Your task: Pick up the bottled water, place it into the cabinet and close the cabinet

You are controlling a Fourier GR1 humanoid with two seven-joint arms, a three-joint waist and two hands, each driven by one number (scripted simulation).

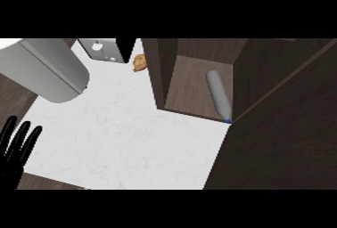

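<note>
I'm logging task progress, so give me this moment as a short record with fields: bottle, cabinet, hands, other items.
bottle: bottled water lies on its side inside the cabinet, blue cap toward the front edge
cabinet: dark wood cabinet on the white counter; door open, not yet closed
left robot hand: open, fingers up, resting at the view's left edge
right robot hand: not in view
other items: grey cylinder at upper left; small orange item behind the cabinet's left wall

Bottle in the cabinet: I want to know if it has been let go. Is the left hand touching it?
Apart. The head view shows the left hand open at the left edge, with white counter between it and the bottle lying inside the cabinet.
</note>
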